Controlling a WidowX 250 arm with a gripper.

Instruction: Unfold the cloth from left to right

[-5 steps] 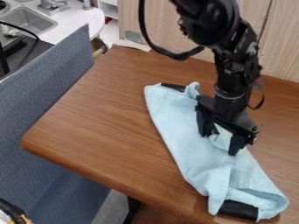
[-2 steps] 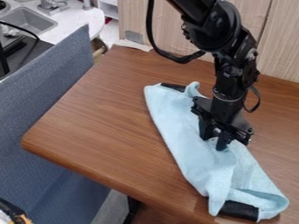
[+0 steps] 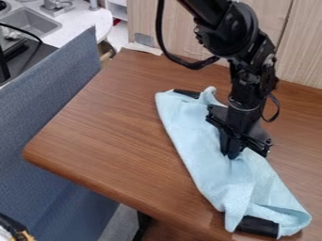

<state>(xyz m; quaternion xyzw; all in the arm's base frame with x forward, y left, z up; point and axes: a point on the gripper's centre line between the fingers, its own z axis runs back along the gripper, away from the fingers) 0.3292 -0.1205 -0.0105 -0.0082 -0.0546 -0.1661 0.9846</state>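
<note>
Now: end effector (image 3: 232, 153) is clenching the light-blue cloth (image 3: 196, 146) around its middle | cloth is lying bunched lengthwise on the wooden desk (image 3: 107, 127) | black material (image 3: 256, 226) is poking out below its near end

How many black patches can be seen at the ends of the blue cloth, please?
2. One black patch is at the far end of the cloth, the other black patch at its near end. More may be hidden underneath.

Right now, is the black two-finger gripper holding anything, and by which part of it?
The gripper appears to pinch the light-blue fabric cloth, by a part about midway along its length.
</note>
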